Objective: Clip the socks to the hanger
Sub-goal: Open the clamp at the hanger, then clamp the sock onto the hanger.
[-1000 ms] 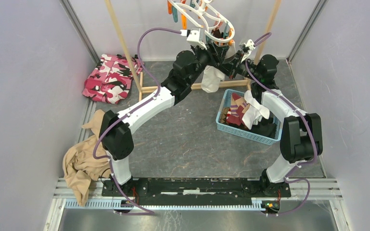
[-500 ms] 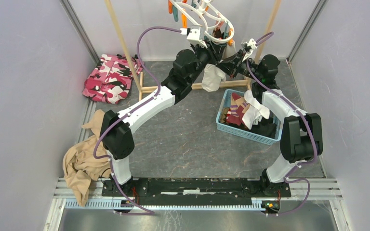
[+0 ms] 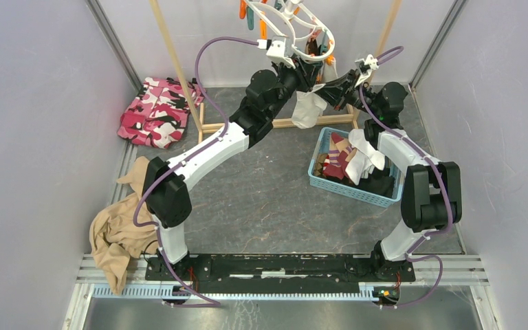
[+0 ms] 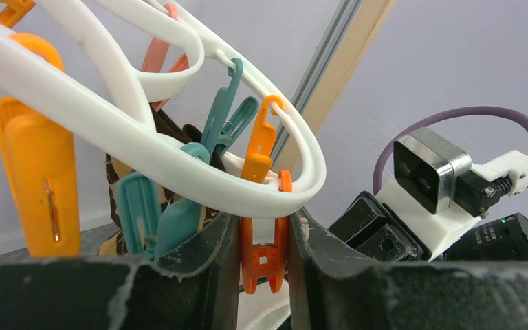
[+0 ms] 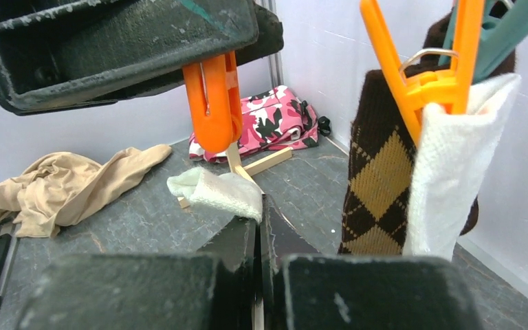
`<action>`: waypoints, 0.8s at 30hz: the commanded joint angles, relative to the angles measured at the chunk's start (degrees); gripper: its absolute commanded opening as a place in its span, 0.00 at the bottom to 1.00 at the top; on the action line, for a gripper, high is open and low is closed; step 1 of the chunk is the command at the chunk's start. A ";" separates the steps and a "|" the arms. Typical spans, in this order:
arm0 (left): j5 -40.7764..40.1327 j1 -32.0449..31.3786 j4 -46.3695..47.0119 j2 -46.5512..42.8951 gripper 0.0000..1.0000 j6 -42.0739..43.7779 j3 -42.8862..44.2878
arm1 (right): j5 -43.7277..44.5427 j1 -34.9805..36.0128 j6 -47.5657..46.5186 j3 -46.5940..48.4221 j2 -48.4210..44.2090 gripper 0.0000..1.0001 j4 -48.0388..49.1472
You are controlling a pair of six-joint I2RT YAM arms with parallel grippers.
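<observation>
Up inside the wooden rack (image 3: 176, 62) hangs the hanger (image 3: 295, 20). One orange clothespin (image 4: 260, 265) on its near rim is squeezed by the left gripper (image 4: 264, 230), whose jaws are narrow and clamped on the peg. Just beneath that peg the right gripper (image 5: 261, 220) pinches a loose white sock (image 5: 216, 192), its jaws almost together. Beside it on the hanger a brown argyle sock (image 5: 375, 179) and a pegged white sock (image 5: 447, 172) dangle. Below the hanger to the right, a blue basket (image 3: 350, 192) holds spare socks (image 3: 347, 158). Off to the hanger's left lie a pink camouflage cloth (image 3: 157, 110) and — farther down — a tan garment (image 3: 113, 234).
</observation>
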 commanded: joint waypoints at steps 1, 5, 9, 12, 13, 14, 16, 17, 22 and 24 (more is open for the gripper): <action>3.27 1.28 2.43 -1.58 0.18 0.02 1.66 | -1.56 -0.35 3.99 -0.03 -0.78 0.00 6.01; 6.17 2.20 4.40 -2.44 0.17 -0.71 0.23 | -1.64 -0.55 5.15 0.10 -0.99 0.00 6.17; 8.38 3.12 5.76 -3.06 0.17 -1.54 -0.97 | -2.20 -0.53 7.72 1.63 -0.44 0.00 5.46; 10.70 3.86 6.95 -3.50 0.17 -2.07 -1.81 | -2.87 -0.68 8.64 2.96 -0.01 0.00 2.84; 11.25 4.09 7.33 -3.65 0.17 -2.17 -2.08 | -3.07 -0.71 8.81 3.45 -0.01 0.00 0.96; 11.97 4.31 7.76 -3.75 0.17 -2.36 -2.34 | -3.22 -0.68 9.31 3.65 -0.01 0.00 0.36; 13.14 4.73 8.77 -4.04 0.17 -2.58 -3.11 | -3.37 -0.70 10.73 3.85 -0.01 0.00 -1.00; 13.68 4.97 9.36 -4.18 0.17 -2.70 -3.48 | -3.44 -0.71 11.66 3.90 -0.10 0.00 -0.98; 15.97 5.98 11.55 -4.95 0.17 -3.51 -5.43 | -1.61 -0.75 12.10 5.43 -0.68 0.00 -7.89; 16.68 6.27 12.27 -5.18 0.17 -3.82 -5.94 | -0.77 -0.71 10.41 6.39 -0.91 0.00 -11.68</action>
